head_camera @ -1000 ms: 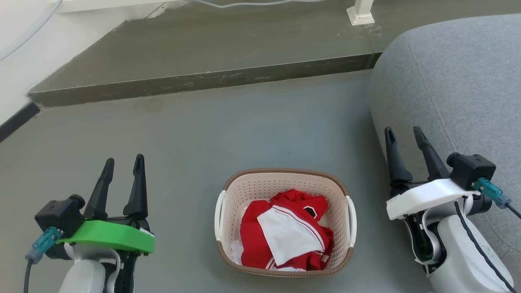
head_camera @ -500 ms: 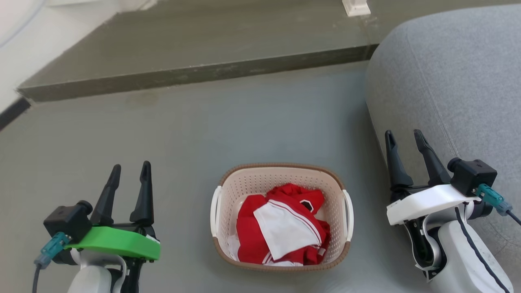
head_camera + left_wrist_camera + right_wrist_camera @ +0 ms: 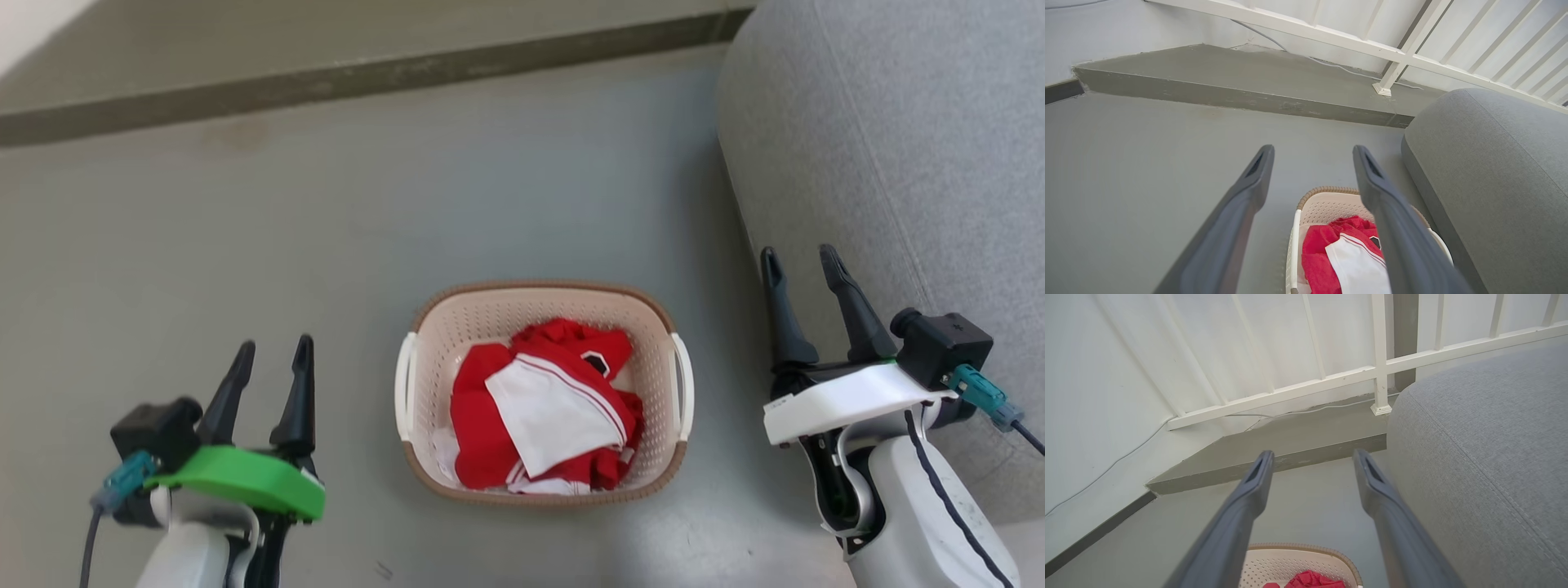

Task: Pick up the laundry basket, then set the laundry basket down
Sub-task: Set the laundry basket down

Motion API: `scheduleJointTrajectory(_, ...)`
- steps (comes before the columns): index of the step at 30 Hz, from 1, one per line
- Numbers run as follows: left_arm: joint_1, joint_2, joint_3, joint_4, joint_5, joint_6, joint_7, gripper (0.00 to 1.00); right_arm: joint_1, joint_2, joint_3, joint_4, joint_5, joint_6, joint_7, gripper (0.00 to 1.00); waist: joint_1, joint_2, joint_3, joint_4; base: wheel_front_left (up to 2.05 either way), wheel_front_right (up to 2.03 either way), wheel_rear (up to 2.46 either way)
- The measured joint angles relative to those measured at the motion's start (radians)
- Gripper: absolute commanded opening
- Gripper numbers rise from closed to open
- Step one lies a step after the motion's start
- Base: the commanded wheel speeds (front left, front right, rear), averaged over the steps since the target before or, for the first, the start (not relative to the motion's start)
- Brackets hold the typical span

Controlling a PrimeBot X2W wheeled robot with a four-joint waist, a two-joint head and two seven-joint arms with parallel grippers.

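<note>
Between your arms, on the grey floor (image 3: 245, 245), sits the cream perforated plastic laundry basket (image 3: 539, 287) with its brown woven rim. Your left gripper (image 3: 274, 345) and right gripper (image 3: 797, 253) flank it, fingers parted and empty; each white side handle (image 3: 401, 384) faces its nearer gripper.

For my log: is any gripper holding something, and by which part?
Nothing is held. The left gripper and right gripper are open, apart from the laundry basket.

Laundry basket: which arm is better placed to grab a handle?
Left, probably. Its open left gripper sits nearer a white handle of the cream perforated laundry basket, over the floor; the right gripper is beside the grey sofa.
</note>
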Motion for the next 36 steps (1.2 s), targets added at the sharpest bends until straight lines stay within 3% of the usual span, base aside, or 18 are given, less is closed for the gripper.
scheduleJointTrajectory(8, -0.112, 0.026, -0.076, 0.054, -0.041, -0.001, 0.023, 1.00, -0.024, 0.018, 0.000, -0.024, -0.003, 0.007, 0.000, 1.00, 0.0001, 0.0000, 0.090, -0.026, 0.00, 0.00, 0.00)
scheduleJointTrajectory(23, -0.276, 0.082, -0.227, 0.225, -0.128, -0.001, 0.199, 1.00, -0.102, 0.029, 0.038, -0.042, -0.020, 0.024, 0.000, 1.00, 0.0001, 0.0000, 0.269, -0.087, 0.00, 0.00, 0.00)
scheduleJointTrajectory(36, -0.415, 0.126, -0.254, 0.365, -0.185, -0.001, 0.302, 1.00, -0.134, 0.035, 0.075, -0.062, -0.015, 0.023, 0.000, 1.00, 0.0002, 0.0000, 0.401, -0.151, 0.00, 0.00, 0.00)
